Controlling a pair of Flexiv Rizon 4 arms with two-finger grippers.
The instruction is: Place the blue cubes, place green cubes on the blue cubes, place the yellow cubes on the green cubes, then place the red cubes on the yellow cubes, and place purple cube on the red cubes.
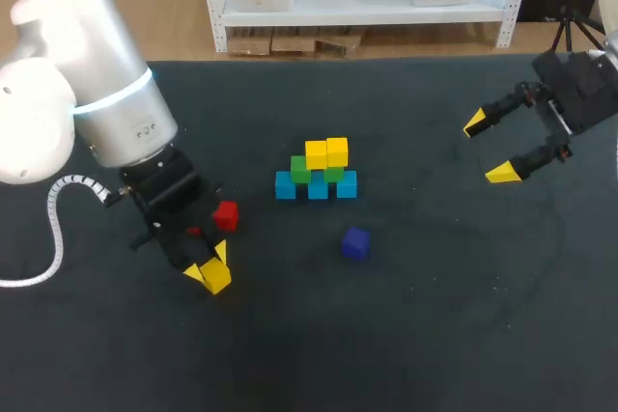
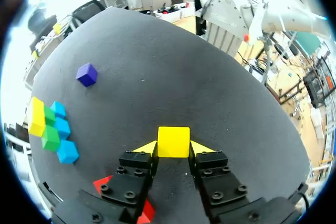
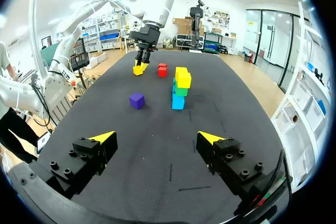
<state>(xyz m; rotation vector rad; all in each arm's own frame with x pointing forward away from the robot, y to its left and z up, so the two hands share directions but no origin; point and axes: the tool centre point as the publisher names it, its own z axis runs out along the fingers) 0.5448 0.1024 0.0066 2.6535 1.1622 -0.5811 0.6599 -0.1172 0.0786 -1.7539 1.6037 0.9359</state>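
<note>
bare table [image 1: 425,267] is seen between stack [image 1: 317,173] and right gripper [image 1: 489,149]; left gripper [image 1: 210,269] is flanked by red cube [image 1: 225,215]; purple cube [image 1: 355,242] is sat near stack.

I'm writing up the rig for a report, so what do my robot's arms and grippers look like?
The left arm is thick and rounded, white and silver-grey, with a light blue ring and a white ribbed cable. Of the right arm only a black boxy end shows. The left gripper and right gripper are black and bolted, each with two bright yellow wedge tips.
</note>
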